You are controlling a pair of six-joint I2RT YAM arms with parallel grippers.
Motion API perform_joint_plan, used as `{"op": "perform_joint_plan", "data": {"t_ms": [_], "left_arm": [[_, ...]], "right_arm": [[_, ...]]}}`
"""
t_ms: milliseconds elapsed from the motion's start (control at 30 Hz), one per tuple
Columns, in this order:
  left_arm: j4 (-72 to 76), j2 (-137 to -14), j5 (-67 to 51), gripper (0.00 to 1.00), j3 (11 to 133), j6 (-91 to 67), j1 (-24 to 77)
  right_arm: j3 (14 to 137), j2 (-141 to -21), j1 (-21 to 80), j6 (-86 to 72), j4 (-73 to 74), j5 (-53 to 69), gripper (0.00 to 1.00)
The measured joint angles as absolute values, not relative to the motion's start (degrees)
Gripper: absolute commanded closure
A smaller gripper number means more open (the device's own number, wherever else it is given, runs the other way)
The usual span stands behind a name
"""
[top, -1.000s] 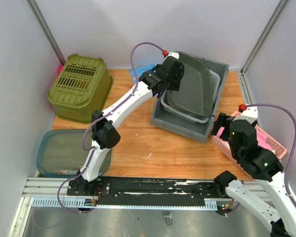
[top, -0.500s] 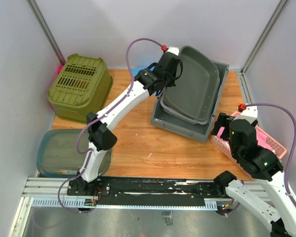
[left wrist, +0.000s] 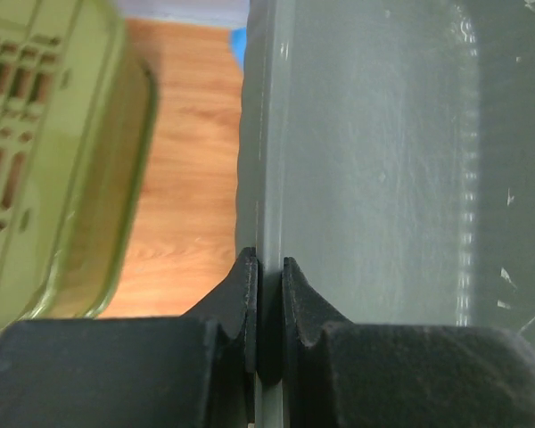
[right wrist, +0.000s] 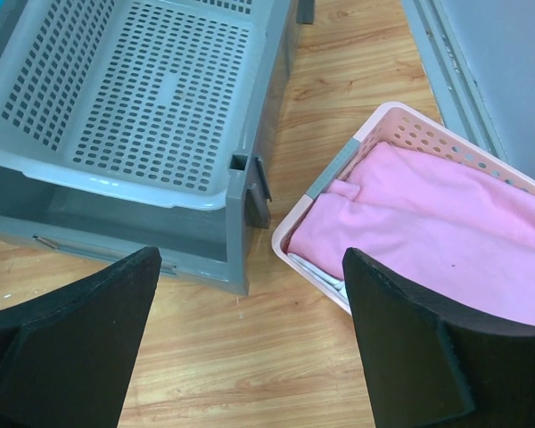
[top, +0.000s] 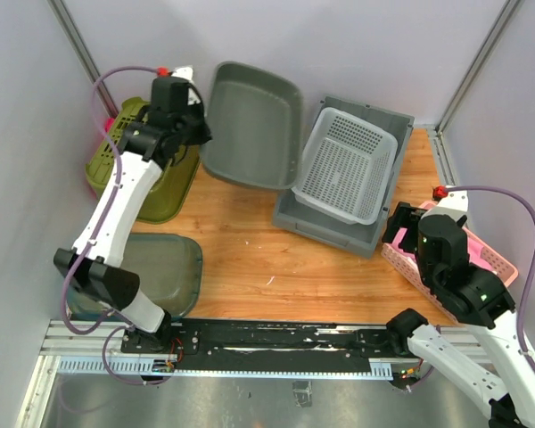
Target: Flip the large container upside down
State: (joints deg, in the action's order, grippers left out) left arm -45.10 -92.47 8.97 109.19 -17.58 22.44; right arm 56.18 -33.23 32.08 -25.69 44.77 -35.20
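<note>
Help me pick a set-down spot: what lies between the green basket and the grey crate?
The dark tub, clamped in the left gripper, hangs between the green basket and grey crate over the table; top view shows it.

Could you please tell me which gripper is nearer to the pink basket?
Right. The right gripper hangs open right beside the pink basket; the left gripper is across the table, its fingers shut on the rim of the grey tub.

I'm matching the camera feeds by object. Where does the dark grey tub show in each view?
Top external: dark grey tub at upper centre, its rim in the left end effector.
Left wrist: fills the right half, rim pinched.
Right wrist: not in view.
Landmark: olive basket, left of it in the top and left wrist views.
</note>
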Motion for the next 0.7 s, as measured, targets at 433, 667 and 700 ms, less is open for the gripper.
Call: {"op": "perform_joint_plan", "data": {"t_ms": [433,667,700], "left_arm": [[-37.71,-87.18,8.34,0.90,82.59,-12.43,15.33],[-32.75,-88.66,6.85,0.27,76.51,-12.03,15.51],[-32.34,-88.99,6.31,0.21,76.49,-11.86,15.53]], "right_arm": [[55.94,-35.92,32.08,-25.74,42.72,-31.27,0.15],[54.13,-34.52,32.05,-26.79,42.41,-29.10,0.15],[54.04,-35.09,32.05,-26.79,42.41,-28.53,0.15]]}}
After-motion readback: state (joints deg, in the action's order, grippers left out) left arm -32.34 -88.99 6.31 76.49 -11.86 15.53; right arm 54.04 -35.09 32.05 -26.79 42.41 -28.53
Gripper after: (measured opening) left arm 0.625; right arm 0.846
